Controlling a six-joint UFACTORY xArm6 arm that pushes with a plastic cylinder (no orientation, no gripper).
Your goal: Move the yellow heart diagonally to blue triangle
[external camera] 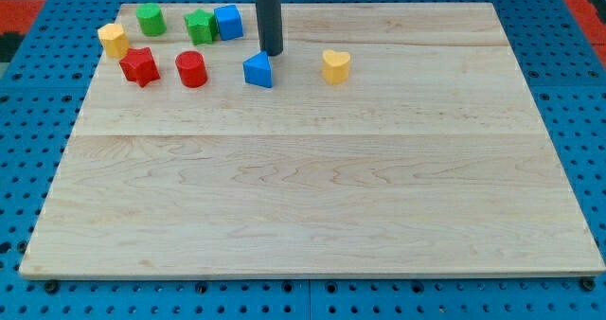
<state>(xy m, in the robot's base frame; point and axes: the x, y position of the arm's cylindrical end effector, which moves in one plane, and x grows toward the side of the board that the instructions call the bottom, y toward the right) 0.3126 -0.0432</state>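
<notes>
- Your rod carries no pincer, so there is nothing to call released or clenched; only my tip [272, 54] shows, resting on the surface [303, 187] near the view's top.
- The blue triangle [258, 70] sits just below the tip and slightly toward the view's left, very near it; contact cannot be told.
- The yellow heart [335, 65], the block you must move, lies to the view's right of the tip and a little lower, apart from it and from the triangle.
- Left of the tip: blue cube [228, 22] and green star [200, 26] touching or nearly so, then green cylinder [151, 20], red cylinder [191, 69], red star [139, 66], and a yellow block [114, 40] furthest out.
- Risk, as judged: any downward or leftward drift from here shoves the triangle, shifting your reference.
- Risk: you need to get round to the heart's far right side; cutting straight across could nudge it away from the triangle.
- Risk: an off-centre push on the heart's lobes could spin it sideways off the tip.
- Risk: overshoot drives the heart into the triangle.
</notes>
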